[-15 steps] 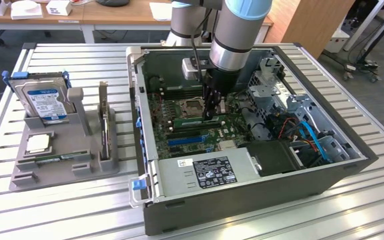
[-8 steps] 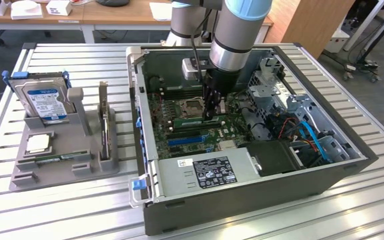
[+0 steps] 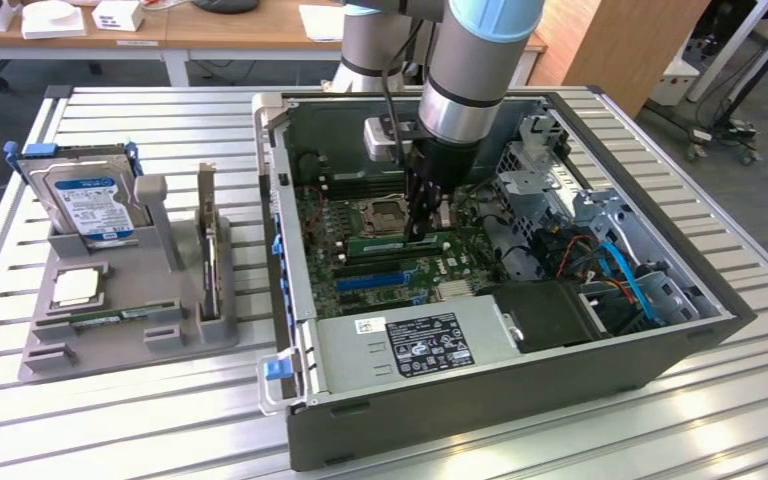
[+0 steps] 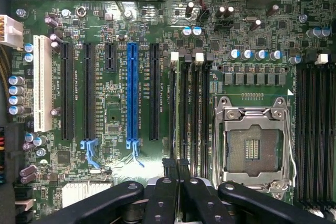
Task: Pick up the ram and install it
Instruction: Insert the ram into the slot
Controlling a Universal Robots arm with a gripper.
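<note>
wrist view, gripper (image 4: 178, 183) over motherboard (image 4: 113, 106)

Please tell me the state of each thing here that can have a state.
the ram: standing on edge at a motherboard slot, held.
gripper: shut on the ram.
computer case: side open.
processor socket: empty.
hard drive: upright in the grey holder.
</note>
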